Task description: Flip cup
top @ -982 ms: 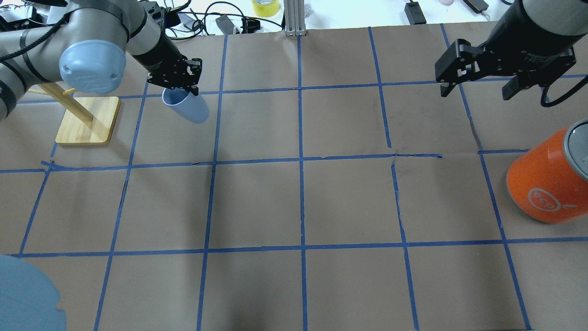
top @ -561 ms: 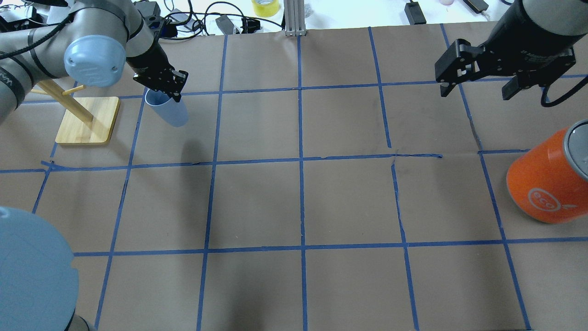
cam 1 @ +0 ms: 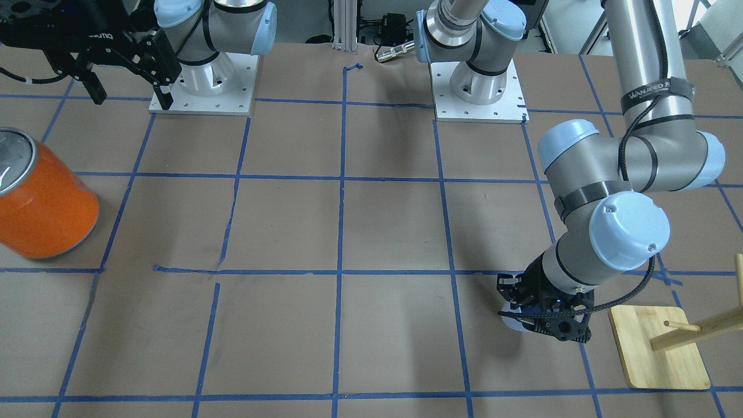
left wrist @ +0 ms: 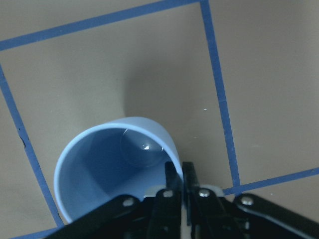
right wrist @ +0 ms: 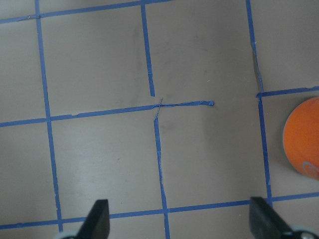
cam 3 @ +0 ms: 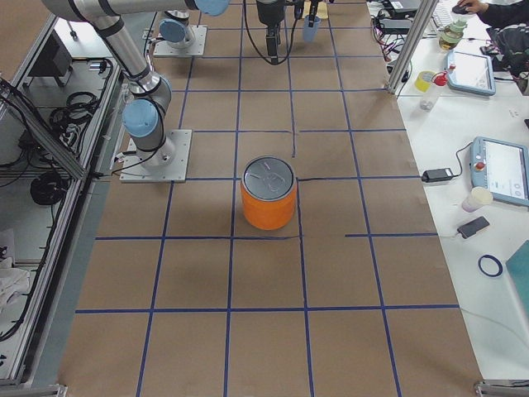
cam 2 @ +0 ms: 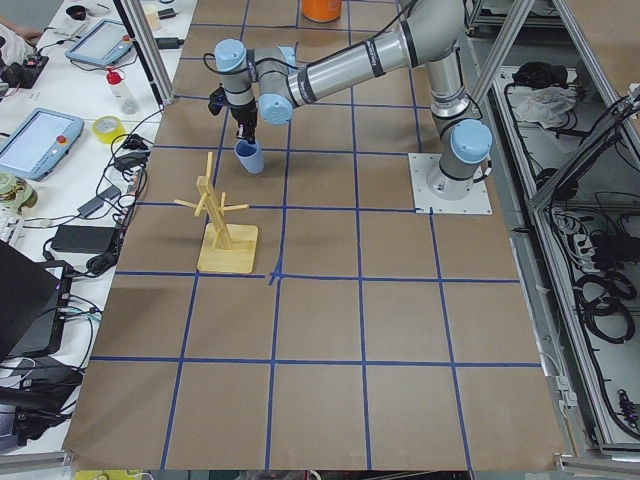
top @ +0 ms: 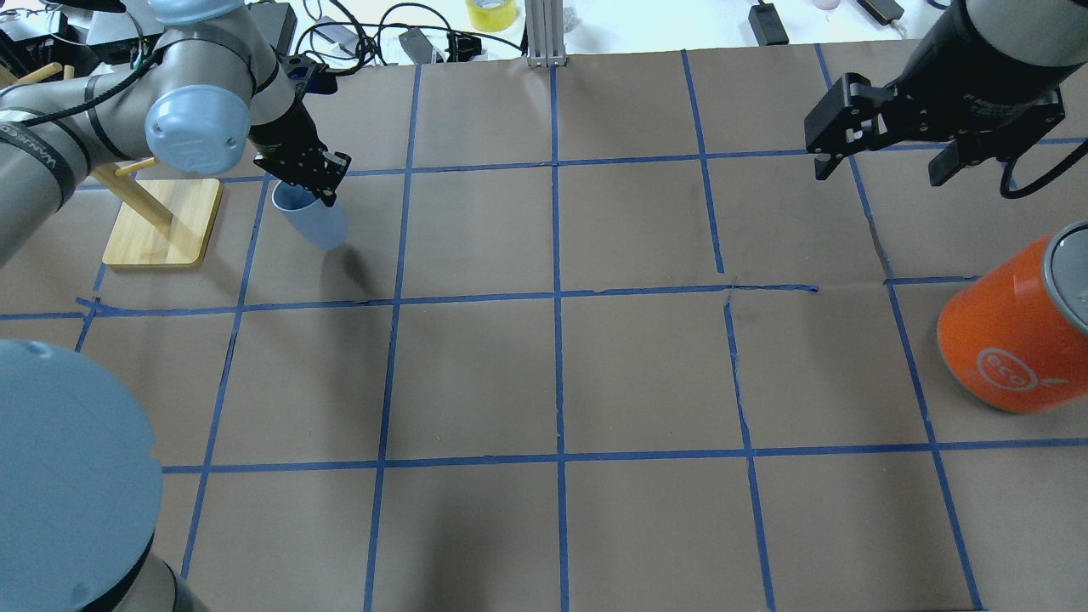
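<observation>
Pinching the cup by its rim, one finger inside, L hand is clenched on it so it hangs mouth-up, slightly tilted, low over bench beside wooden rack. R hand spread, idle, far side.

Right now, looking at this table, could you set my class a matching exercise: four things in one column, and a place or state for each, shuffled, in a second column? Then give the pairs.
Column one
1. cup
2. orange can
3. wooden mug tree
4. right jaws

Column two
A. open, holding nothing
B. rim pinched in the left jaws, opening facing up
C. upright, silver top up, on the robot's right side
D. stands on the robot's left side, near the cup

Pairs: 1-B, 2-C, 3-D, 4-A
</observation>
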Tool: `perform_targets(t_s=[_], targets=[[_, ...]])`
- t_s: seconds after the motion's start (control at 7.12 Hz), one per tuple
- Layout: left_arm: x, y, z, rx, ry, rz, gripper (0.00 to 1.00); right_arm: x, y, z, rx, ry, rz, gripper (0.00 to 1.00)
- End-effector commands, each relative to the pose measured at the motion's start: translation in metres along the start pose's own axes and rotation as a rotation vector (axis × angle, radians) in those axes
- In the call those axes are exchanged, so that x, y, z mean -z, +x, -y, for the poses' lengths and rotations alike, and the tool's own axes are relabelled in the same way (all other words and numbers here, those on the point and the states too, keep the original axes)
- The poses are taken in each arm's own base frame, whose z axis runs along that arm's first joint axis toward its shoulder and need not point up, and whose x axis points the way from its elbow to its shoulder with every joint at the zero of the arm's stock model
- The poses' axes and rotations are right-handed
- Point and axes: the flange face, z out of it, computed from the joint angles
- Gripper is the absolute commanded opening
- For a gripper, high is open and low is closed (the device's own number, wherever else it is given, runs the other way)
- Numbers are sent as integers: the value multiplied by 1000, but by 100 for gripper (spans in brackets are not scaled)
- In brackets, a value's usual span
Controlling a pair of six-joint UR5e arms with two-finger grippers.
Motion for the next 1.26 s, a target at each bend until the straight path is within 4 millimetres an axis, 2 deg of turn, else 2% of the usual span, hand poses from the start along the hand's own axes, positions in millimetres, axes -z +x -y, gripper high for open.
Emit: perform_targets(t_s=[0.0,0.14,0.28,0.42,0.56,0.7,0.84,0.98,1.12], targets=[[-9,-6,6,9,22,54,0,0,0,0,-1,1,0,100],[-12,-6,7,8,19,55,11,0,0,0,-2,1,1,100],[-13,-6,7,17,19,55,12,0,0,0,-2,1,1,100],[-14,-6,7,23,17,51,32,1,0,0,-1,2,1,100],[-14,-6,7,26,17,51,61,1,0,0,-1,2,0,100],[-10,-6,6,23,22,54,100,0,0,0,-2,1,0,100],[8,-5,2,27,40,63,100,0,0,0,-2,1,0,100],[32,6,-4,18,40,65,100,0,0,0,-2,-1,-1,100],[71,14,-24,28,14,54,100,0,0,0,-2,1,0,100]])
